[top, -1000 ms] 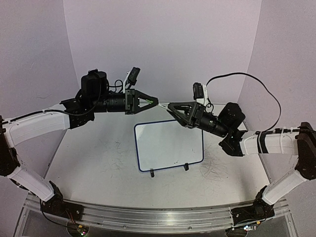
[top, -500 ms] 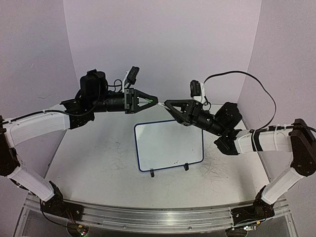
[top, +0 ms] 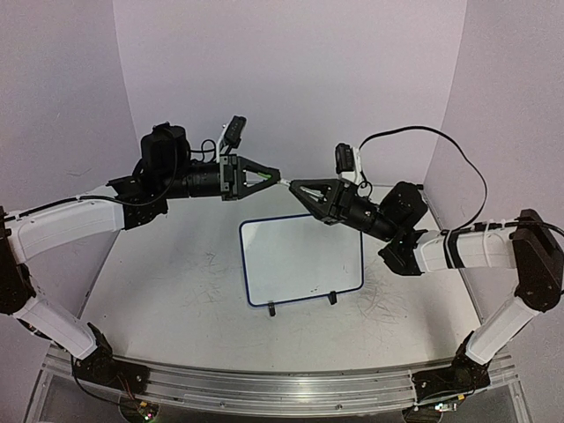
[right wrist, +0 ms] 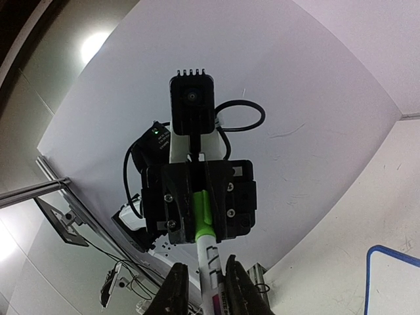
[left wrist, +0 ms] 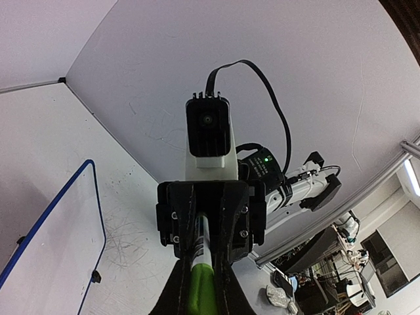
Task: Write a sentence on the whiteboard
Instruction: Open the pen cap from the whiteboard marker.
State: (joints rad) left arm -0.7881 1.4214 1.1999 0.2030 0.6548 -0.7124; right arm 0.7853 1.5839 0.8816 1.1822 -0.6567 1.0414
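Observation:
The whiteboard (top: pixel 304 256) lies blank on the table, blue-rimmed, with two black feet at its near edge. No sentence shows on it. My left gripper (top: pixel 275 176) is shut on the green cap (left wrist: pixel 202 292) of a white marker (top: pixel 285 182), held level above the board's far edge. My right gripper (top: pixel 295 187) faces it tip to tip. Its jaws stand on either side of the marker's white barrel (right wrist: pixel 211 269), with a small gap on one side. The board's edge shows in the left wrist view (left wrist: pixel 52 256) and a corner of it in the right wrist view (right wrist: pixel 394 282).
Faint grey scribble marks (top: pixel 388 300) cover the tabletop right of the board. White walls close in the back and both sides. A black cable (top: pixel 441 145) loops above the right arm.
My right gripper has moved left along the marker's barrel towards the left gripper, so less white barrel shows between them. The left gripper has risen very slightly.

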